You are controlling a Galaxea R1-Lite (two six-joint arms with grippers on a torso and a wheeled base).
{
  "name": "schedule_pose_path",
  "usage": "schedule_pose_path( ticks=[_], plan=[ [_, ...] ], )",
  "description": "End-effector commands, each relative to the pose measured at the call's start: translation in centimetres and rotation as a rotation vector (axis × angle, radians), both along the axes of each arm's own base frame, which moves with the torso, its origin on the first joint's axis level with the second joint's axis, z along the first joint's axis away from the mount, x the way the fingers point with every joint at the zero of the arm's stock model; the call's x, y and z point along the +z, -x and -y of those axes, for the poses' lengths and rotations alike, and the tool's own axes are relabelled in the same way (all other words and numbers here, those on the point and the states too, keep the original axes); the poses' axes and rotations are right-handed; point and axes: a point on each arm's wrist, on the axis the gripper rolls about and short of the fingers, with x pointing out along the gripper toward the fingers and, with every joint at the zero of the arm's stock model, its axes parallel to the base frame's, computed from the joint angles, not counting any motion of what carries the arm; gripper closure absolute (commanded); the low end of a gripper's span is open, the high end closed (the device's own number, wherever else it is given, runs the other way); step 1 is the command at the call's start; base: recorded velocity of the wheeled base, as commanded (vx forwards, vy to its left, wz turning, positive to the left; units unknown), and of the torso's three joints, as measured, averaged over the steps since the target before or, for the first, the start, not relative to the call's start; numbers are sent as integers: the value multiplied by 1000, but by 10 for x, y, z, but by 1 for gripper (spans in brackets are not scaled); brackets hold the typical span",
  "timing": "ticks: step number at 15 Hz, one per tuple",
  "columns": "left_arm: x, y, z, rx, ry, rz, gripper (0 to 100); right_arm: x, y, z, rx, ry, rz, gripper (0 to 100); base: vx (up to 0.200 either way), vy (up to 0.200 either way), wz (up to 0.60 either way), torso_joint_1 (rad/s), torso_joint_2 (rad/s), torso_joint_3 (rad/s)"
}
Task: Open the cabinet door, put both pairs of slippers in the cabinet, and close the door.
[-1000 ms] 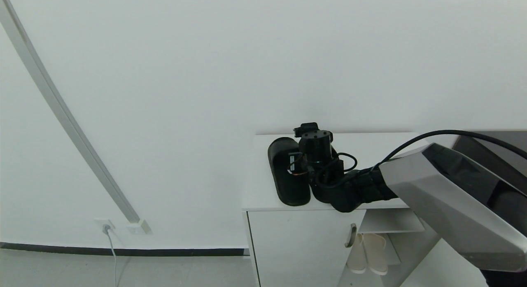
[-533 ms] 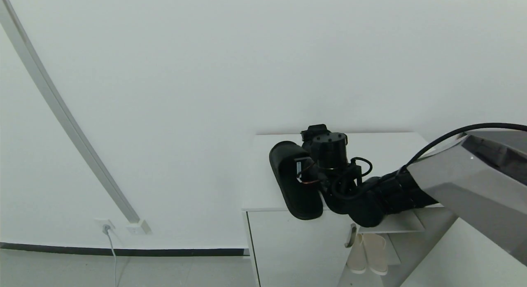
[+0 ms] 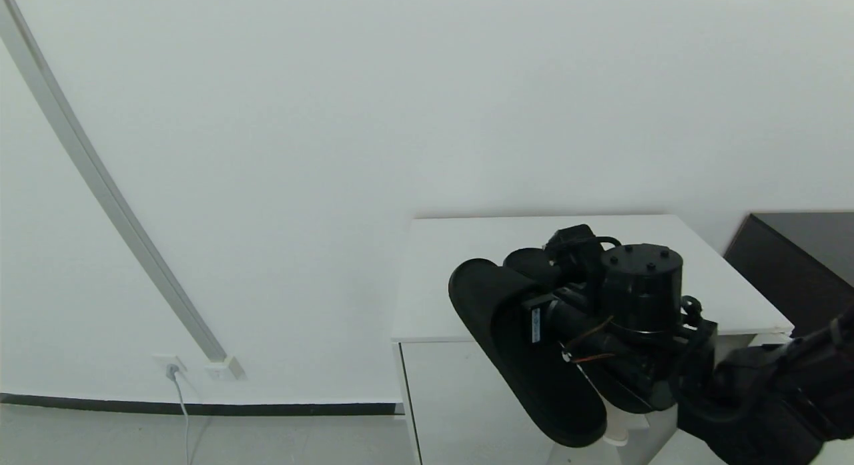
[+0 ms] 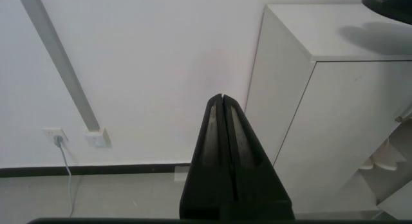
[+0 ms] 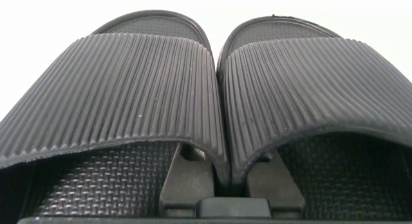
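Cabinet front (image 3: 454,398) — right end effector (image 3: 544,318), tilted, clamps black slippers (image 3: 534,365); left end effector (image 4: 222,107) closed.

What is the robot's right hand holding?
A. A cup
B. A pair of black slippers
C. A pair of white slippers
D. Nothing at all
B: the right gripper is shut on the black slippers, pinching their two ribbed straps together in front of the white cabinet.
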Motion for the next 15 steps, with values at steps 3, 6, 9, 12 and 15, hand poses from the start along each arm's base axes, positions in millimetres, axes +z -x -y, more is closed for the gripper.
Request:
schedule_pose_path(
  ticks=[3,6,9,12,15],
  plan=[
    [0,0,0,2,1,-1,100,13,26,9,43,-19,19,100,0,0,0,0,0,0],
    [0,0,0,2,1,-1,100,12,30,4,63,-15,16,100,0,0,0,0,0,0],
    [0,0,0,2,3,-1,100,10,31,4,65,-11,13,100,0,0,0,0,0,0],
    [0,0,0,2,3,-1,100,8,32,2,71,-7,8,100,0,0,0,0,0,0],
    [0,0,0,2,3,-1,100,5,32,0,73,1,1,100,-200,0,0,12,2,2]
  ],
)
